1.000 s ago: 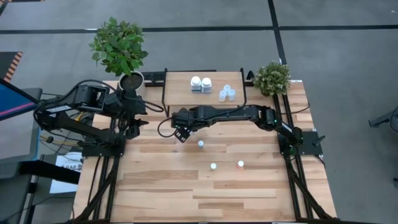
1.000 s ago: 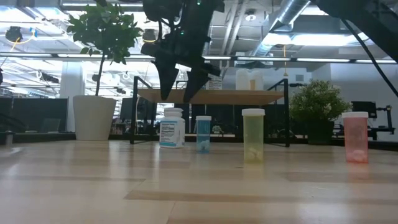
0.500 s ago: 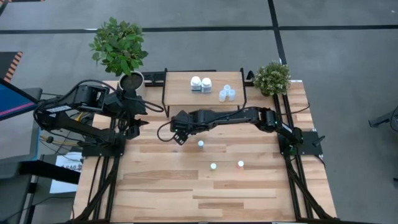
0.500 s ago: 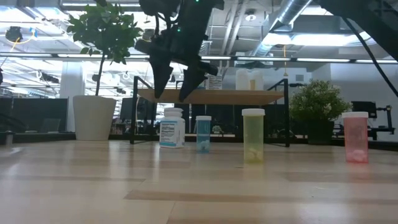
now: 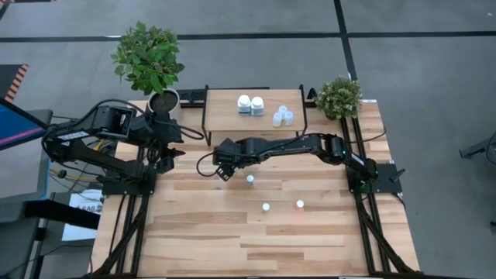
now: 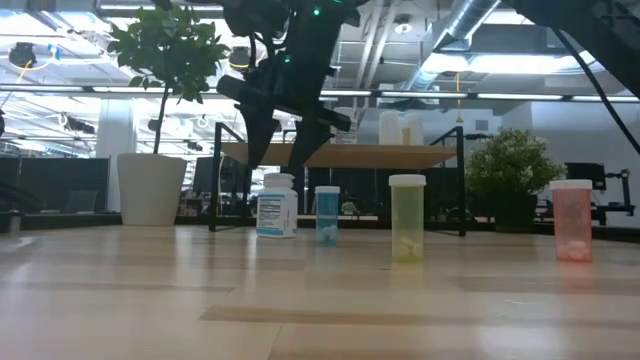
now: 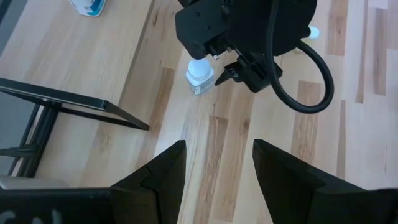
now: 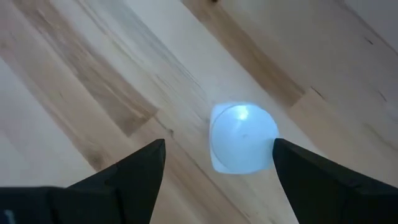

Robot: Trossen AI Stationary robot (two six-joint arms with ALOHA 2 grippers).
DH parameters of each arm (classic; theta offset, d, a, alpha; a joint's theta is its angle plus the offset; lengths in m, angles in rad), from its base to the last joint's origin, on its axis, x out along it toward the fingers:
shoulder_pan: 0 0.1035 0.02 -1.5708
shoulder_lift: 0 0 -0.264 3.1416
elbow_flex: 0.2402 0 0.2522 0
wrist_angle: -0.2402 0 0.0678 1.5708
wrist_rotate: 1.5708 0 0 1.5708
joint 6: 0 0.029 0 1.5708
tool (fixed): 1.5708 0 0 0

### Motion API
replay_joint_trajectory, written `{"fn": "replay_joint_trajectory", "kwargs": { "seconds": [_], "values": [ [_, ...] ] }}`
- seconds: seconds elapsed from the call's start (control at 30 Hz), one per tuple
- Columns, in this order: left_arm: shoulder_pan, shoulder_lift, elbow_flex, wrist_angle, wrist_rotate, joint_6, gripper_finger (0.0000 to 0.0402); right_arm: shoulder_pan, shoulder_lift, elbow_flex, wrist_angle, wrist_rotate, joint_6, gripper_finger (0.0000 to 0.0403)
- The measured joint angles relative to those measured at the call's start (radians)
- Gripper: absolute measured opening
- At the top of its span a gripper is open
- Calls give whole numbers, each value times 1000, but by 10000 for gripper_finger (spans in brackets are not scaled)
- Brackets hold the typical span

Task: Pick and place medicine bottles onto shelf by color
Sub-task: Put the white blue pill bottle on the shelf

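Right claw [image 6: 278, 150] wide open above white bottle [image 6: 277, 205], near shelf's [image 6: 340, 155] front edge.

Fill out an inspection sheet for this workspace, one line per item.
Surface: wooden plank table, bare toward the front.
Job's things: shelf holds two white bottles and three pale-blue bottles; a third white bottle stands on the table with a blue bottle, yellow bottle and pink bottle.
Clutter: two potted plants at the back corners.
Claws: right claw open, poised above the third white bottle; left claw empty, parked at the table's left.
Cables: black cable looped on the right arm.
Surroundings: grey floor, open room behind.
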State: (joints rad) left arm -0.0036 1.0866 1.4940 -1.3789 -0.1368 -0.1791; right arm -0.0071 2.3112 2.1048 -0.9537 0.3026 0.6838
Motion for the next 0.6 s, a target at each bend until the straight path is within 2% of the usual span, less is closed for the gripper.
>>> {"fn": "replay_joint_trajectory", "kwargs": {
  "seconds": [0.3,0.6],
  "values": [
    [0,0,0,0,0,0,174,3,0,0,-10,75,12,317],
    [0,0,0,0,0,0,174,2,0,0,-6,66,16,317]
  ]
}}
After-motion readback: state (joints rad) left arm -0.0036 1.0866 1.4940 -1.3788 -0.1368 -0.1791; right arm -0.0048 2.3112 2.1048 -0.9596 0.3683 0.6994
